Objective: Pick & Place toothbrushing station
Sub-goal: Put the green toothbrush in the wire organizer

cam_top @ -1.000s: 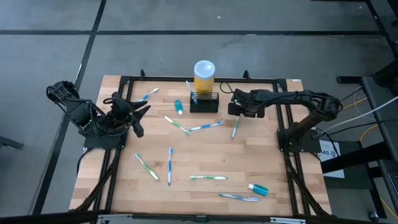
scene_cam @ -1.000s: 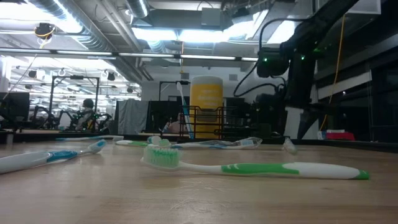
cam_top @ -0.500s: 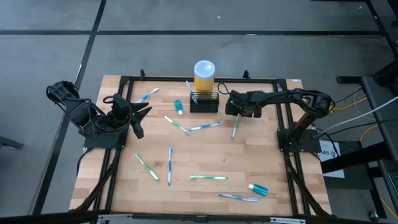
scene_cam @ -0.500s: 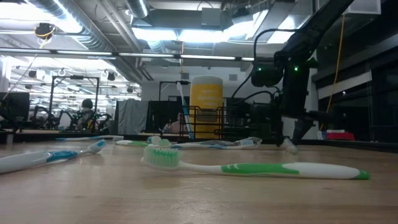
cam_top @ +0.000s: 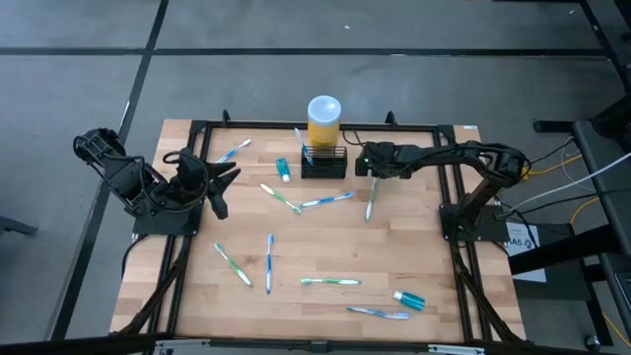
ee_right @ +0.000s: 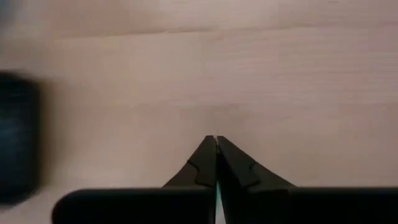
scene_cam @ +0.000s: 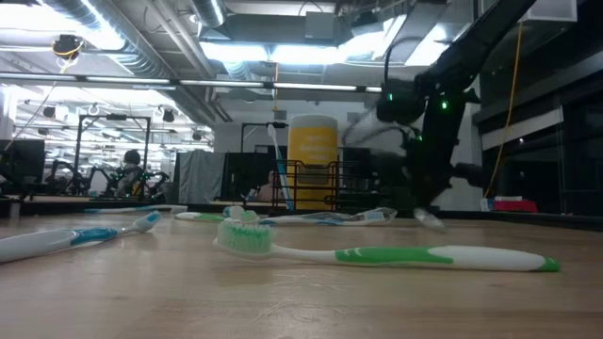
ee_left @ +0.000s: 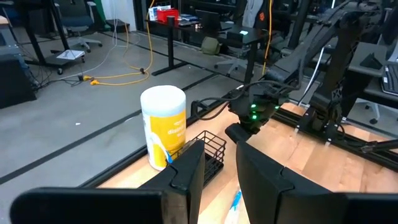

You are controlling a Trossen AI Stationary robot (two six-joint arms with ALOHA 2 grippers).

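The toothbrushing station (cam_top: 324,161), a small black wire-mesh holder, stands at the table's far middle with one toothbrush (cam_top: 300,141) upright in it. The holder also shows in the left wrist view (ee_left: 210,152). A yellow cylinder (cam_top: 323,116) stands right behind it. My right gripper (cam_top: 367,170) is shut just right of the holder, pointing steeply down at the far end of a green-and-white toothbrush (cam_top: 371,202) lying on the wood. My left gripper (ee_left: 217,174) hovers raised over the table's left side, fingers a little apart with nothing between them. My right gripper (ee_right: 216,138) has its fingertips together close over the table, coming steeply from above. A thin pale green strip (ee_right: 216,190) shows between the fingers. Whether that is the toothbrush's end, and whether the fingers touch it, I cannot tell.
Several more toothbrushes lie scattered over the wooden top, one close to the low camera (scene_cam: 377,254). Two small teal tubes rest left of the holder (cam_top: 283,170) and near the front right (cam_top: 410,299). A black rail frame (cam_top: 197,126) borders the table.
My right gripper has shut, its fingers wide apart a second ago. It has moved a little toward the table's left, closer to the holder, sunk toward the table and tipped more steeply down.
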